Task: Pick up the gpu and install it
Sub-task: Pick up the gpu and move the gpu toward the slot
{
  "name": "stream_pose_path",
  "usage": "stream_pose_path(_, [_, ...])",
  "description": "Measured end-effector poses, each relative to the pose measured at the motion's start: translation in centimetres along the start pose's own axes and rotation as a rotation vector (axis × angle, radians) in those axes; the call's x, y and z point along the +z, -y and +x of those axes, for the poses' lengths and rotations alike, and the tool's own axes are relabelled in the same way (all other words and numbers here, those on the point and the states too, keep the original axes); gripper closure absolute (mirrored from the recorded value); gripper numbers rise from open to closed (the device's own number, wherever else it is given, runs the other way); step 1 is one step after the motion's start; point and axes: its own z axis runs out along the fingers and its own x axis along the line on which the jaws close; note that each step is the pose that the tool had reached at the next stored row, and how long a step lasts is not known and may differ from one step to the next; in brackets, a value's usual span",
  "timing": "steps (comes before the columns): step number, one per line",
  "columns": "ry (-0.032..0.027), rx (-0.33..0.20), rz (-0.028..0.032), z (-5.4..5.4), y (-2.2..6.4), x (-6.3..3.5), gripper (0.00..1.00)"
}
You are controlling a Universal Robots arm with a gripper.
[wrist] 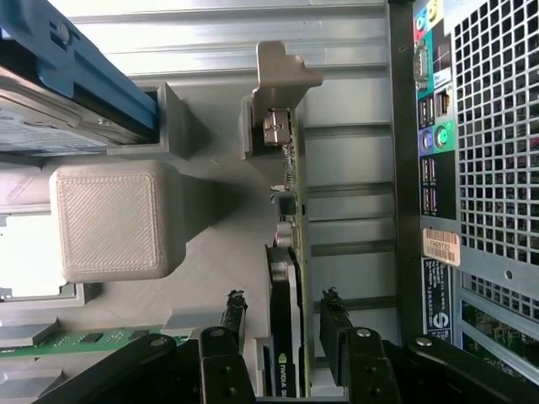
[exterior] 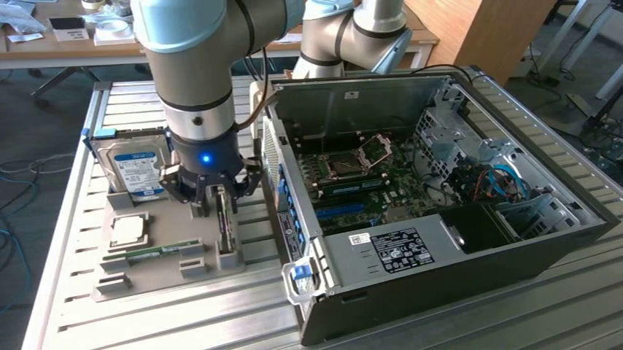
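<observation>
gpu (wrist: 283, 282) straddled by spread tool (wrist: 282, 299), case (wrist: 497, 168) alongside

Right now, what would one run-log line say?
gripper: open, astride gpu | gpu: on edge in grey holder | installed: not yet

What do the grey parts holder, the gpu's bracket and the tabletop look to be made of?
Grey parts holder: probably 3D-printed plastic, matte, with fine parallel layer lines. The gpu has a bracket of seemingly bare sheet metal, dull silver, bent at its end. Tabletop: likely aluminium, ribbed pale slats with a soft sheen.
</observation>
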Motion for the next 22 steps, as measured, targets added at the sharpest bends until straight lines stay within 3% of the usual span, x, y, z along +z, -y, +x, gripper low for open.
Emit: stream_pose_path(22, [-0.0001,0.0,0.0002,0.0,0.02,0.54,0.51])
